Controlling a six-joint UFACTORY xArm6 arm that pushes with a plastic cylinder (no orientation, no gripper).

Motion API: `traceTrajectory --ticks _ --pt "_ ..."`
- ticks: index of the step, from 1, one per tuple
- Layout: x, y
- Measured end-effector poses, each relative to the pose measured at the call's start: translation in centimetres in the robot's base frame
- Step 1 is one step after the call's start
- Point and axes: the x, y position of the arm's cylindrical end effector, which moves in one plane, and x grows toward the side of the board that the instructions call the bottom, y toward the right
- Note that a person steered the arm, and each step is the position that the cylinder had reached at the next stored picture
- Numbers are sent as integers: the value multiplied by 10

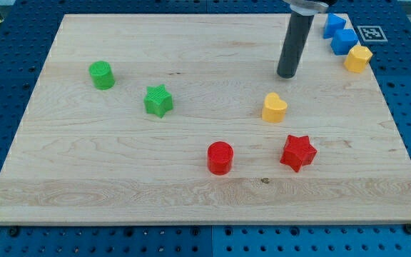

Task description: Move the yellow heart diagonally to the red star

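On the wooden board (191,43), my tip (287,74) stands beyond the yellow heart (274,108).

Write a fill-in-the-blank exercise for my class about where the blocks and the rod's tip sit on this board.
1. My tip stands toward the view's top from the yellow ____.
2. The red star lies toward the view's ____ from the red cylinder.
3. The green star and green cylinder lie in the view's ____ half.

Missing words: heart; right; left

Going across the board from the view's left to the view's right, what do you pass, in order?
Green cylinder → green star → red cylinder → yellow heart → my tip → red star → yellow block at the board's right corner. The two blue blocks overlap there, so I skip them.
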Motion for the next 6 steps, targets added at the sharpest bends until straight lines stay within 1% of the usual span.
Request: traceTrajectory --ticks 2,3,6 --pt "9 -46" --pt "39 -46" --pt "65 -64"
